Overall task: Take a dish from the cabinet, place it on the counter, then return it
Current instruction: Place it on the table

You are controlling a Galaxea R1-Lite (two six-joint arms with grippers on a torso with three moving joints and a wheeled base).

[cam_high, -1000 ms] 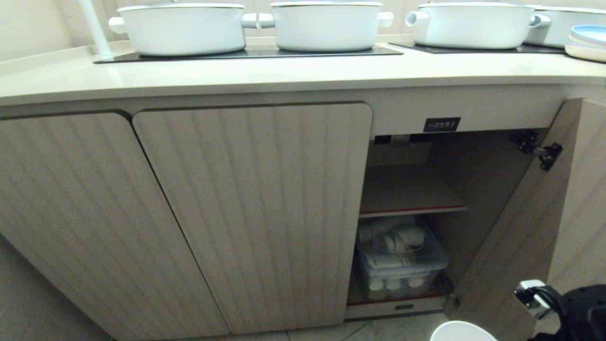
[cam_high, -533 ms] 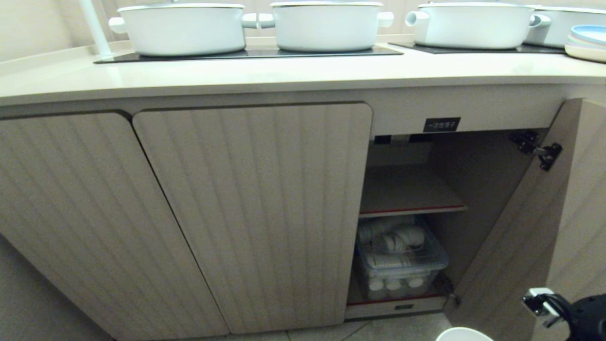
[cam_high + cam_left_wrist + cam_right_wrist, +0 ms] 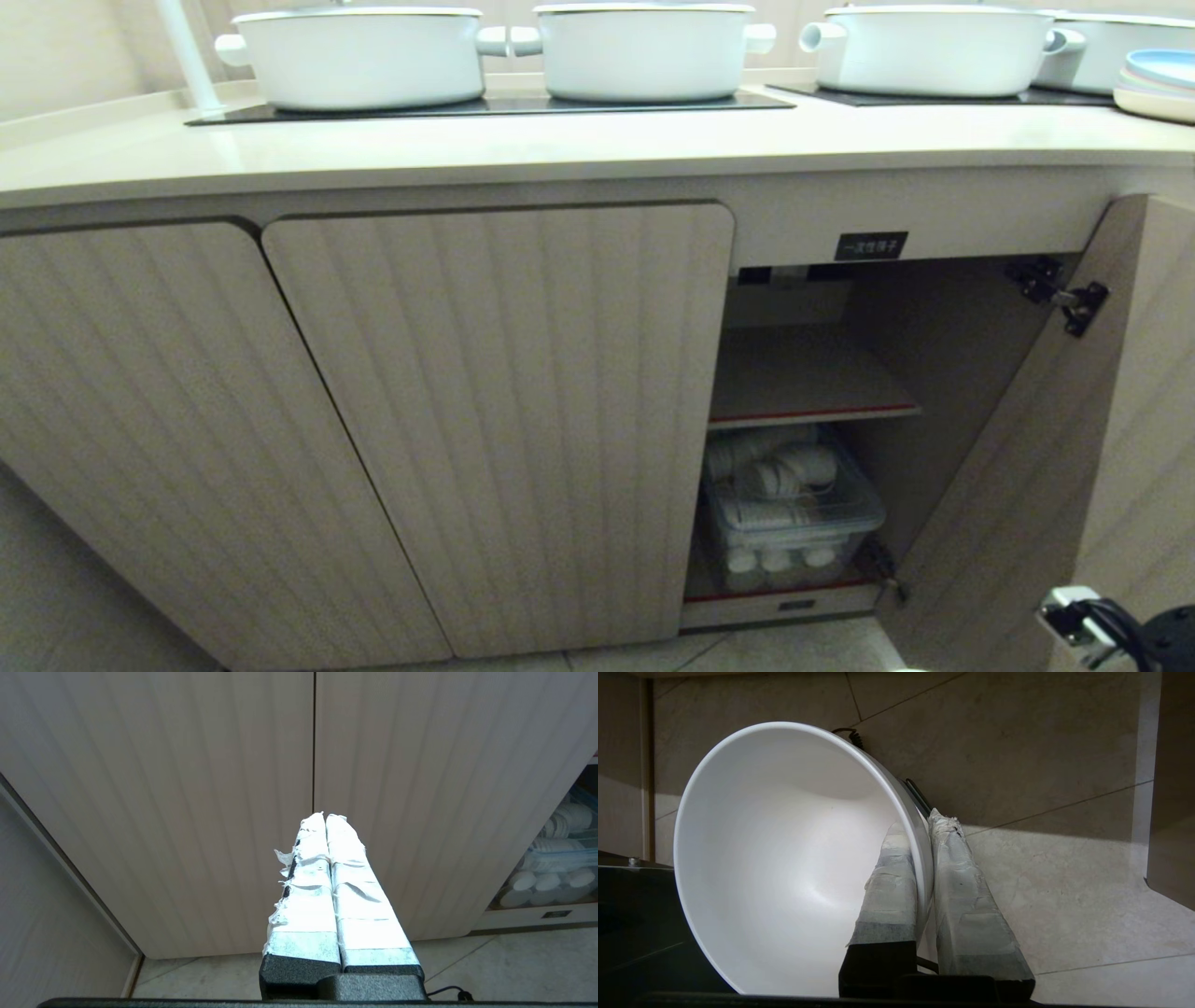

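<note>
The dish (image 3: 784, 858), a plain glossy white bowl, hangs over the tiled floor in the right wrist view. My right gripper (image 3: 922, 825) is shut on its rim, one taped finger inside the bowl and one outside. In the head view only my right arm (image 3: 1111, 630) shows, low at the bottom right beside the cabinet's open door (image 3: 1027, 448). The cabinet (image 3: 495, 420) stands open at its right bay, with a red-edged shelf (image 3: 803, 378) that is bare. The counter (image 3: 560, 140) runs above it. My left gripper (image 3: 325, 816) is shut and empty, facing the closed fluted doors.
A clear bin (image 3: 794, 513) of white dishes sits under the shelf. Large white pots (image 3: 359, 56) stand on black cooktop panels along the counter. Stacked pastel plates (image 3: 1158, 84) sit at its far right. A black cable (image 3: 845, 735) lies on the floor behind the bowl.
My right arm has moved slightly with the dish. The bowl's rim, seen earlier at the head view's bottom edge, has dropped out of that view.
</note>
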